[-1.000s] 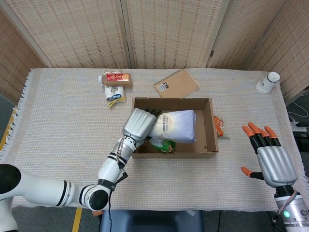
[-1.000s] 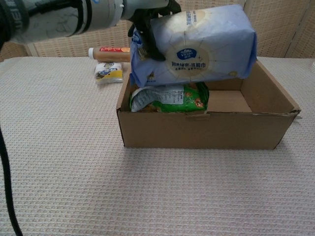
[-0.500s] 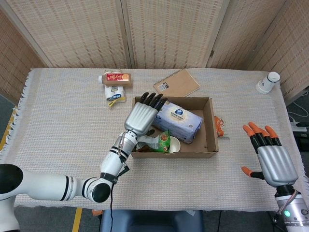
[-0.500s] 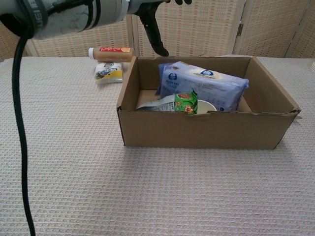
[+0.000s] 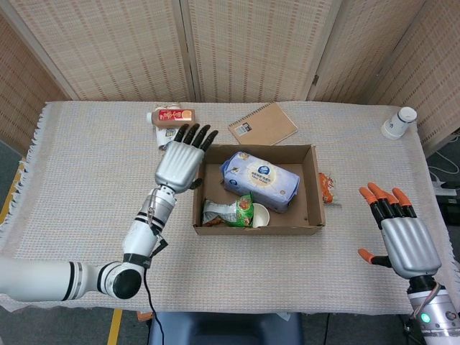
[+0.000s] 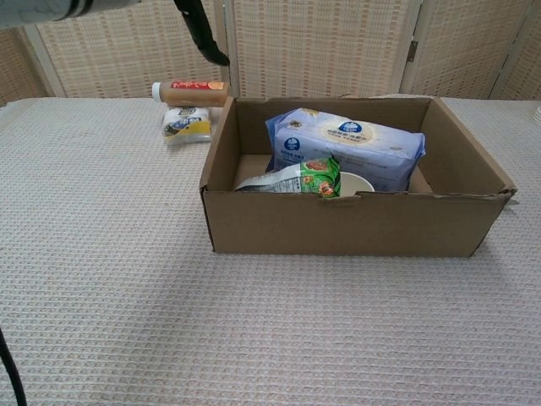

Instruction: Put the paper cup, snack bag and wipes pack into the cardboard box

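The left hand (image 5: 180,164) is raised above the table (image 5: 86,180) just beside the left wall of the cardboard box (image 5: 313,188), palm down, fingers spread and extended toward the far edge, holding nothing; its forearm runs back toward the near left corner. In the chest view only one dark fingertip of this hand (image 6: 201,32) is visible at the top edge. The right hand (image 5: 401,233) sits well apart from the box near the right table edge, fingers straight and spread, empty. Inside the box, the wipes pack (image 5: 260,180) lies along the far side, the snack bag (image 5: 228,213) lies at the near left, and the paper cup (image 5: 259,215) lies touching the bag.
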`<state>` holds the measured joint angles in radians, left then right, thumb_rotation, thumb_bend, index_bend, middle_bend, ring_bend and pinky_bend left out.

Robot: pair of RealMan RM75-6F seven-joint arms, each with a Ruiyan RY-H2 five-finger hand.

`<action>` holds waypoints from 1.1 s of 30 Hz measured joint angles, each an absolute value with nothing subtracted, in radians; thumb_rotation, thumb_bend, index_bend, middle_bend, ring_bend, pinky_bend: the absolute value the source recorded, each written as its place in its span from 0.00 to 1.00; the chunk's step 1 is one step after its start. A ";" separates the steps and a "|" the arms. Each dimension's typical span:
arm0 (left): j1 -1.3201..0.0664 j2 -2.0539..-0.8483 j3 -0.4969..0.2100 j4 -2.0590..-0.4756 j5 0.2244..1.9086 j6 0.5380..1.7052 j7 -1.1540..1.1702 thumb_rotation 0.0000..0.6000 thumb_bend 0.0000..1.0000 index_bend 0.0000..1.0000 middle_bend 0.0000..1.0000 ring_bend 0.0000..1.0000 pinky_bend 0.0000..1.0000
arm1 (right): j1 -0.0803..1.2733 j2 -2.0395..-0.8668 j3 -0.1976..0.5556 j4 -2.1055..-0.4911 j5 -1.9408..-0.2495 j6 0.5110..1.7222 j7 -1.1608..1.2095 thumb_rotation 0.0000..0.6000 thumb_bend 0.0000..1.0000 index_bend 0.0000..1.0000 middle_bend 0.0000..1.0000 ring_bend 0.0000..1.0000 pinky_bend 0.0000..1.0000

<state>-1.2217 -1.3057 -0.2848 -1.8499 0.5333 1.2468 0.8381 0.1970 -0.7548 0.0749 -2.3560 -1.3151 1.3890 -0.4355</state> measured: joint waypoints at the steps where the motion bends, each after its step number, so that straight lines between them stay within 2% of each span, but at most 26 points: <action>1: -1.207 -1.285 -0.276 -1.862 0.545 1.263 0.839 1.00 0.25 0.00 0.00 0.00 0.07 | 0.197 -0.754 0.075 -2.356 -1.320 1.389 -0.432 1.00 0.08 0.04 0.00 0.00 0.00; 5: -1.114 -1.176 -0.233 -1.928 0.608 1.332 0.825 1.00 0.28 0.00 0.00 0.00 0.07 | 0.193 -0.750 0.071 -2.356 -1.335 1.387 -0.416 1.00 0.08 0.04 0.00 0.00 0.00; 11: -0.899 -0.999 -0.136 -2.021 0.772 1.428 0.680 1.00 0.27 0.00 0.02 0.00 0.12 | 0.183 -0.741 0.065 -2.356 -1.366 1.391 -0.397 1.00 0.08 0.04 0.00 0.00 0.00; 14: -0.782 -0.939 -0.071 -2.031 0.904 1.470 0.561 1.00 0.27 0.04 0.07 0.00 0.16 | 0.177 -0.739 0.059 -2.356 -1.383 1.392 -0.394 1.00 0.08 0.04 0.00 0.00 0.00; 18: -0.614 -0.888 0.029 -1.999 1.117 1.533 0.390 1.00 0.25 0.06 0.08 0.00 0.17 | 0.178 -0.746 0.055 -2.356 -1.379 1.385 -0.411 1.00 0.08 0.04 0.00 0.00 0.00; 24: -0.393 -0.877 0.139 -1.864 1.356 1.641 0.224 1.00 0.21 0.02 0.08 0.00 0.17 | 0.184 -0.770 0.052 -2.356 -1.363 1.374 -0.455 1.00 0.08 0.04 0.00 0.00 0.00; 30: -0.256 -0.939 0.177 -1.731 1.488 1.745 0.151 1.00 0.20 0.01 0.07 0.00 0.17 | 0.184 -0.792 0.046 -2.356 -1.362 1.373 -0.481 1.00 0.08 0.04 0.00 0.00 0.00; 33: -0.217 -0.973 0.179 -1.679 1.514 1.757 0.133 1.00 0.20 0.01 0.07 0.00 0.17 | 0.184 -0.797 0.045 -2.356 -1.358 1.375 -0.491 1.00 0.08 0.04 0.00 0.00 0.00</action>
